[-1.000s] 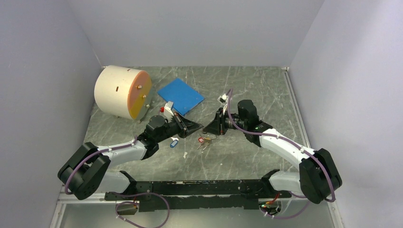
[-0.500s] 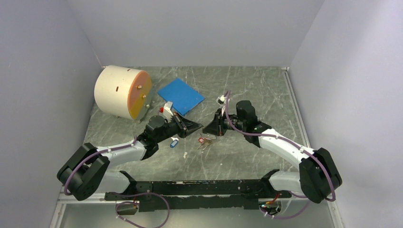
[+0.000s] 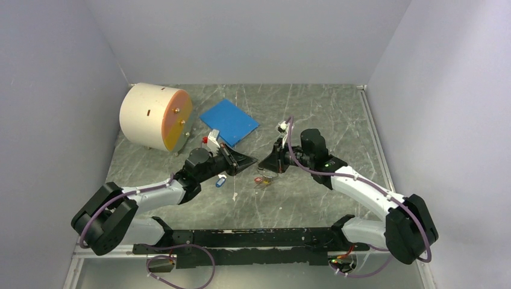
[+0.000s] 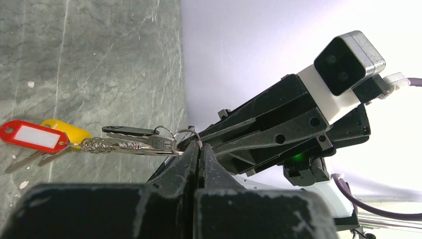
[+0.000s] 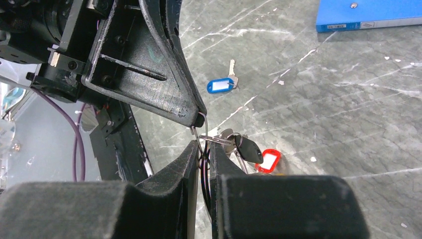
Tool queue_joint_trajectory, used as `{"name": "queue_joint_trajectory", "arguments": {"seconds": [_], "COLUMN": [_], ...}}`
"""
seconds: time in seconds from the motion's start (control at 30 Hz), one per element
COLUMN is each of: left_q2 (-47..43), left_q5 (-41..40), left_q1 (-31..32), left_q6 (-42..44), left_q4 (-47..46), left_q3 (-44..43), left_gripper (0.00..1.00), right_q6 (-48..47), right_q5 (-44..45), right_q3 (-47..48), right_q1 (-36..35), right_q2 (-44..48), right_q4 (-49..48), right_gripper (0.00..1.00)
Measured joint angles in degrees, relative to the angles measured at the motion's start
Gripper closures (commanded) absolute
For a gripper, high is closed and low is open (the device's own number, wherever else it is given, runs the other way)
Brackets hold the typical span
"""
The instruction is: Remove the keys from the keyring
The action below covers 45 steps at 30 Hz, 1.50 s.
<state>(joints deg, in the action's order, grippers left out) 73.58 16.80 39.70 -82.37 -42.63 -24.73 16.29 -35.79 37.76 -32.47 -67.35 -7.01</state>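
Observation:
The keyring (image 4: 185, 133) is a thin silver wire loop held above the table between both grippers. My left gripper (image 4: 200, 145) is shut on one side of it. My right gripper (image 5: 203, 148) is shut on the keyring (image 5: 199, 130) from the opposite side, tip to tip with the left gripper (image 3: 255, 162). The keys hang from the loop: a black-headed key (image 5: 247, 148), silver blades (image 4: 134, 146), a red tag (image 5: 267, 161) and a yellow tag (image 4: 68, 130). From above, the bunch (image 3: 263, 179) dangles just below the right gripper (image 3: 266, 163).
A separate key with a blue-and-white tag (image 3: 222, 179) lies on the table under the left arm. A blue square pad (image 3: 229, 120) and a cream cylinder (image 3: 155, 116) sit at the back left. A small white scrap (image 3: 233, 195) lies near the front.
My right gripper's jaws have narrowed onto the ring. The right arm and the hanging bunch have shifted slightly to the right. The left arm has held still.

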Motion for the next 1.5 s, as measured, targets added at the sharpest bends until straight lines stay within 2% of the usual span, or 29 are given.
{"name": "queue_joint_trajectory", "arguments": {"seconds": [0.47,0.93,1.23,1.5], "left_q2": [-1.4,-3.3,-3.5,-9.1], "left_q5": [-3.6,-2.7,-0.3,3.0], "left_q1": [2.5,3.1,2.2,-1.9], "left_q6": [2.7,11.6,15.7,24.2], "left_q4": [0.6,2.1,0.4,4.8], "left_q3": [0.0,-0.4,-0.3,-1.2], "left_gripper": [0.97,0.97,0.82,0.75], "right_q6": [0.0,-8.2,-15.6,-21.4], "right_q5": [4.3,5.9,9.8,13.4], "right_q3": [0.0,1.7,5.8,7.4], "right_q1": [-0.9,-2.2,-2.7,-1.9], "right_q2": [3.0,4.8,4.8,4.7], "right_q4": [3.1,8.5,16.1,24.7], "right_gripper": [1.00,1.00,1.00,1.00]}}
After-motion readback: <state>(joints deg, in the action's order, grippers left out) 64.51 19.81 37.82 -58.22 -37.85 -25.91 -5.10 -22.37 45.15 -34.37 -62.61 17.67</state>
